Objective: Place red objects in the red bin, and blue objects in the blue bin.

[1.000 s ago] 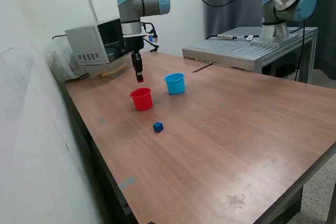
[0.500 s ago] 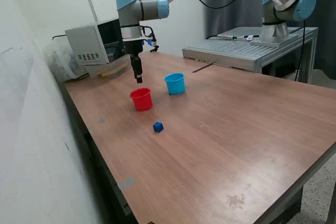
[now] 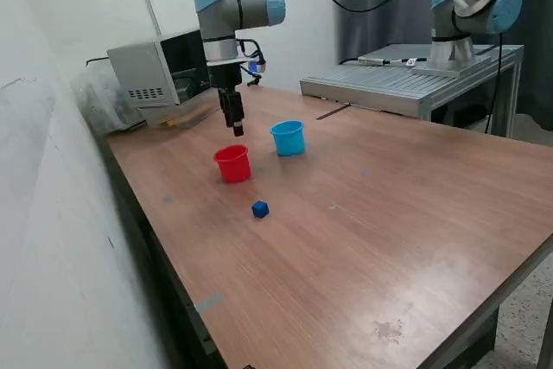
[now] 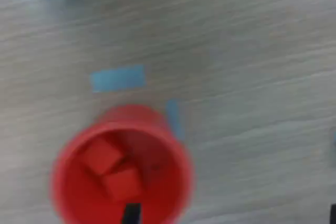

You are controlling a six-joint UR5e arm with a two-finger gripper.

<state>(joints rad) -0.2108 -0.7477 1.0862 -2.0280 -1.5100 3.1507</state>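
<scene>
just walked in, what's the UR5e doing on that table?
It is sorting cubes by colour into cups. The pincer hangs above the red cup, carrying nothing that can be seen. The wrist view shows two red cubes lying in that cup. One dark blue cube sits on the wooden table, apart from both cups, nearer the red one. The light blue cup stands beside the red cup; its inside cannot be seen.

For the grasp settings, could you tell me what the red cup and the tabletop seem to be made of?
The red cup looks like smooth, thin plastic: uniform bright colour, tapered wall. The tabletop looks like wood-grain laminate or veneer, with streaky brown grain and a soft sheen; which one is unclear.
</scene>
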